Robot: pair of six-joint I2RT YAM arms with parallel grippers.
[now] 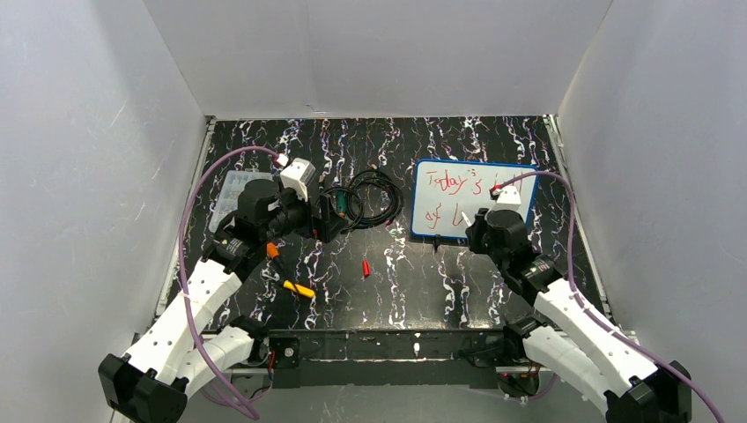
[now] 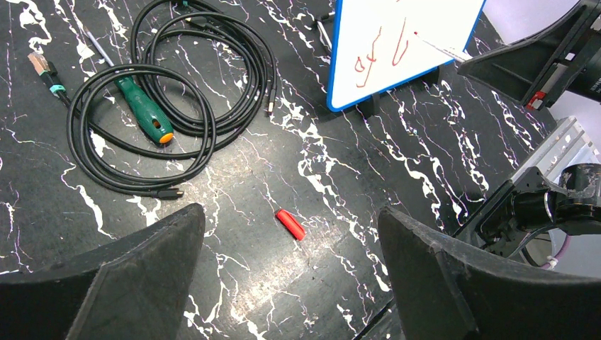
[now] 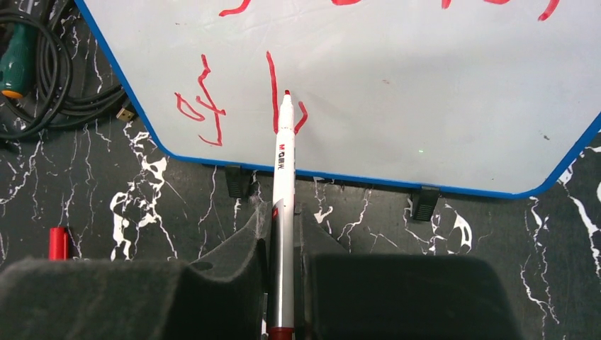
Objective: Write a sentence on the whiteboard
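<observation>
Our right tool (image 3: 282,219) is clamped on the red marker (image 3: 283,163), whose tip hovers just off the whiteboard (image 3: 425,92) propped at the surface's (image 1: 414,291) far right. We judge the board light and apt to slide, so we should press gently. Our left tool (image 1: 330,222) hangs with its jaws apart and nothing in them.

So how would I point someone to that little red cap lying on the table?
Start at the black marbled table and find the whiteboard at the back right. Come toward the arms from its left corner, just past the cable coil: the cap lies alone there. It is the only loose red thing; the pieces further left are orange and yellow.
</observation>
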